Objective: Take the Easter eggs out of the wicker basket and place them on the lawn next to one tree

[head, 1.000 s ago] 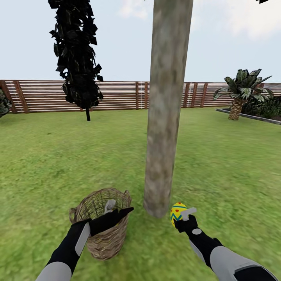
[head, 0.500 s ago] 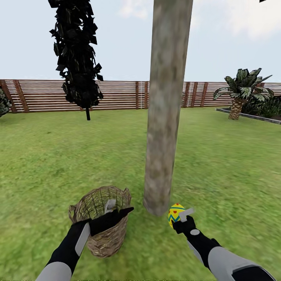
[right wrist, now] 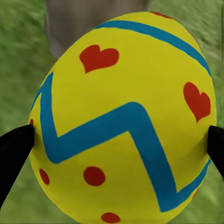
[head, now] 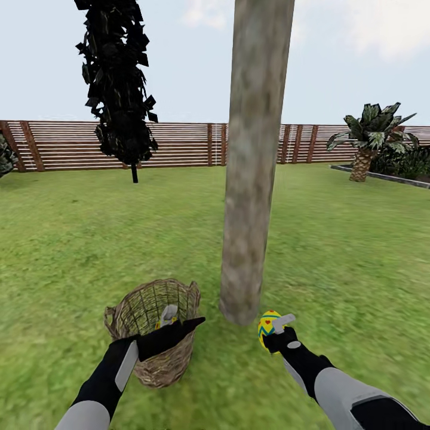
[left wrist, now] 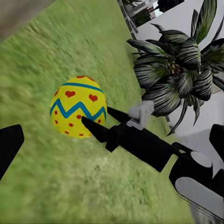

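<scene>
My right gripper point(head: 272, 332) is shut on a yellow Easter egg point(head: 267, 327) with red hearts and a blue zigzag band. It holds the egg low over the lawn point(head: 334, 251), just right of the foot of the pale grey-tan tree point(head: 242, 298). In the right wrist view the egg point(right wrist: 121, 116) sits between both black fingertips point(right wrist: 14, 154). The wicker basket point(head: 149, 358) stands on the grass left of the trunk. My left gripper point(head: 179, 323) hovers over its rim, open and holding nothing. A small yellow patch point(head: 161, 325) shows inside the basket. The left wrist view looks across at the held egg point(left wrist: 78, 112).
A dark thin-trunked tree point(head: 119, 89) stands far back on the left and a short palm point(head: 367, 140) at the far right beside a raised bed. A brown slat fence point(head: 179, 146) closes the garden. Grass spreads wide on every side.
The whole picture has shifted slightly, so the camera moved. My right gripper has kept the egg just right of the trunk's foot. The left arm has kept its place over the basket.
</scene>
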You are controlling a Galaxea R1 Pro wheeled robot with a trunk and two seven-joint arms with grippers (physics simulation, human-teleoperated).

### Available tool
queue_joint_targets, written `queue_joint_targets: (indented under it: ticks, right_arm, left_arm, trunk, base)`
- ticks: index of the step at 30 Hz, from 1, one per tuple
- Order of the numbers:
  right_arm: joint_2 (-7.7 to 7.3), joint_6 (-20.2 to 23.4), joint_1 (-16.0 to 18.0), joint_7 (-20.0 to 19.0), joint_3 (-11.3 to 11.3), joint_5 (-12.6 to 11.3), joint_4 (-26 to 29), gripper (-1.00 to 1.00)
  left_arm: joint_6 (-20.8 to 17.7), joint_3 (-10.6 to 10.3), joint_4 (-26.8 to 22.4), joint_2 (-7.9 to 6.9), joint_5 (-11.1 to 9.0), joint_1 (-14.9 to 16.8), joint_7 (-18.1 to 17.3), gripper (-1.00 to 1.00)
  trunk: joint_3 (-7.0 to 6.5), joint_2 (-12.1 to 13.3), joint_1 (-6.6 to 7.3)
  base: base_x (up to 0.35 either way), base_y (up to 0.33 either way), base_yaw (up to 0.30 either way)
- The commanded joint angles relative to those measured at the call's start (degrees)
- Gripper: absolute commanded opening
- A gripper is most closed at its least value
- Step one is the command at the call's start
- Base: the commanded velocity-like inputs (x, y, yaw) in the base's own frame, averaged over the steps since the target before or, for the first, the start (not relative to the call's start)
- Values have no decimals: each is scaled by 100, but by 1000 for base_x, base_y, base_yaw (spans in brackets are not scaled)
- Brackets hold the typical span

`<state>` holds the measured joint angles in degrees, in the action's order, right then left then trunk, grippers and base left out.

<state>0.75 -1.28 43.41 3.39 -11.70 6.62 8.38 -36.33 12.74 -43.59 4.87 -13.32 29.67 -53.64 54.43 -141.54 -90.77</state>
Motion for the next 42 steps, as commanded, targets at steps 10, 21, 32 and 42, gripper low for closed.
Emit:
queue_joint_targets:
  ticks: [10,21,32,42]
  right_arm:
    - [196,-57,149,22,-25,67,-240,-100]
    - [177,-61,147,26,-25,72,-229,-100]
    - [190,-145,148,-31,-25,70,-161,-100]
    - [188,-231,145,-31,-25,73,-161,-100]
  left_arm:
    - [-40,18,0,75,-4,4,-15,100]
    - [-40,18,8,75,-4,4,-15,100]
    - [-37,18,17,75,-4,4,9,100]
    - [-34,18,10,75,-3,4,10,100]
  trunk:
    - [210,-178,-106]
    - [454,-192,-134]
    - [698,-207,-162]
    - [919,-220,-188]
  base:
    - [0,0,0]
    - [0,0,0]
    - [0,0,0]
    - [0,0,0]
